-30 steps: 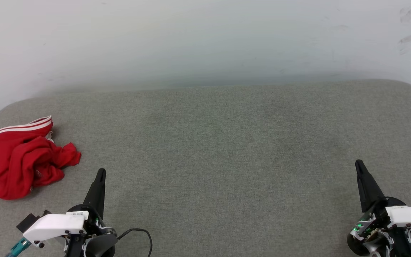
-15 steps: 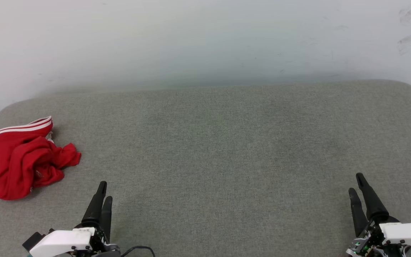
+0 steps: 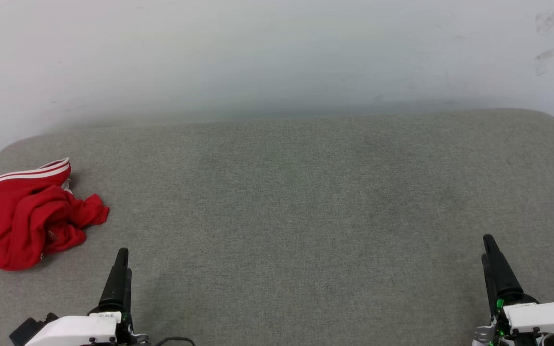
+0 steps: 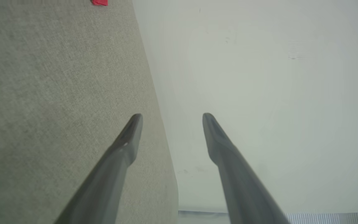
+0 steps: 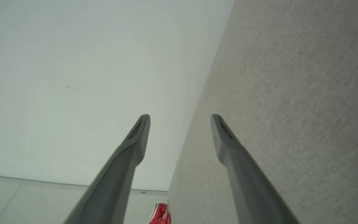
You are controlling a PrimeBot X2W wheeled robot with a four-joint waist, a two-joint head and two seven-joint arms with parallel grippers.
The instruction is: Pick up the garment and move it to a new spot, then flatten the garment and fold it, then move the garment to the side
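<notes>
Garment: crumpled, frame's left; I judged it soft, light.
Grip: probably a raised fold.
Jaws: both stood apart.

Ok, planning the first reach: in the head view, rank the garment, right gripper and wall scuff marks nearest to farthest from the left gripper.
From the left gripper:
1. garment, just ahead, to its left.
2. right gripper, across at lower right.
3. wall scuff marks, far upper right.
</notes>
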